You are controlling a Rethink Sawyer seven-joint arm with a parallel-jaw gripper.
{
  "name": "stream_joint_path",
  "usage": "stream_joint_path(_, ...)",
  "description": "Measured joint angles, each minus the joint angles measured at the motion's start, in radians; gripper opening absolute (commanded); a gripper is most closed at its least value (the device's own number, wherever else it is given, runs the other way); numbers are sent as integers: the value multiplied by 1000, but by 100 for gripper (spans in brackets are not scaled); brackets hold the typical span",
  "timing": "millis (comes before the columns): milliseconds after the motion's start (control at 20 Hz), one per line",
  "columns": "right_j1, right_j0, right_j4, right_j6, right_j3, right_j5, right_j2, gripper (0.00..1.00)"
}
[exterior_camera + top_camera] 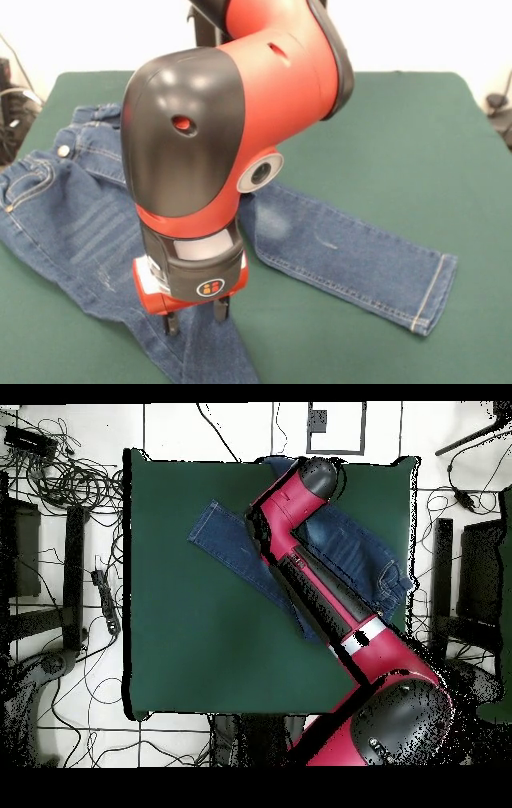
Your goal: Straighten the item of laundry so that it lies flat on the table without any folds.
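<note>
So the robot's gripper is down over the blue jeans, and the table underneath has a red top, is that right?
Not quite. The gripper is indeed down over the blue jeans, but the table has a dark green top, not a red one. The red you noticed belongs to the robot's arm. The front view shows this plainly, and the overhead view agrees.

Looked like a robotics lab or test room, not a home. Showed a red and black robot arm (330,594) mounted beside a table (190,634) covered in dark green felt, standing on a pale tiled floor (60,754). Had tangled black cables (70,479) strewn over the tiles at one side, with dark stands and equipment (470,584) crowded round the table's edges. Carried a pair of jeans (72,216) laid out as a test piece on the felt.
</note>
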Motion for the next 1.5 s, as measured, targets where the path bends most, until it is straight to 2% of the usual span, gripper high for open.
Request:
stream_joint_path(650,-1,-2,-5,0,0,35,0,100)
stream_joint_path(1350,-7,-5,45,0,0,35,6,100)
stream_joint_path(1400,-8,-5,54,0,0,35,6,0)
stream_joint_path(1500,-7,-5,55,0,0,35,7,0)
